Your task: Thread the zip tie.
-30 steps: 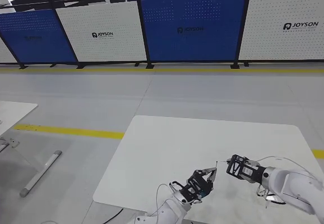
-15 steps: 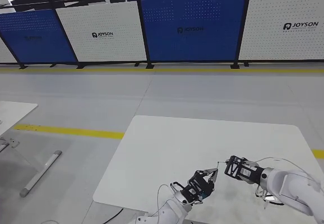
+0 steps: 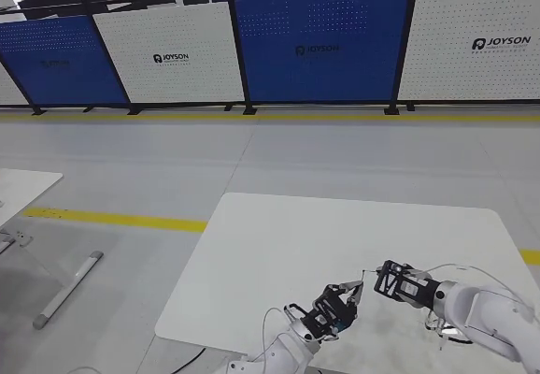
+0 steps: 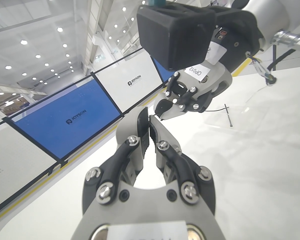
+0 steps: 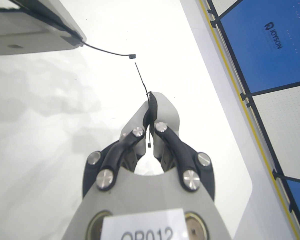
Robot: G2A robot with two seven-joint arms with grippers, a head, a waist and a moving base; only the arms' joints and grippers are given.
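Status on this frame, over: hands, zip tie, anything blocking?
Both hands shut: left hand on the head end, right hand on the tail. Tip just short of head, not threaded. Nothing between.

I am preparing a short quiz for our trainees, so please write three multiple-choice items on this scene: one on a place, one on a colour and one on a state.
1. Where does the right pincer hold the zip tie?
A. above the white table
B. inside a box
C. in a tray

2. What colour is the zip tie?
A. white
B. black
C. yellow

3. Has the tip gone through the head?
A. yes, and it is pulled tight
B. yes, halfway
C. no, they are apart

Key:
1 A, because the top view shows this pincer over the table's white top.
2 B, because the strap is dark against the white table.
3 C, because the right wrist view shows a gap between the tip and the head, which sticks out from the left pincer.
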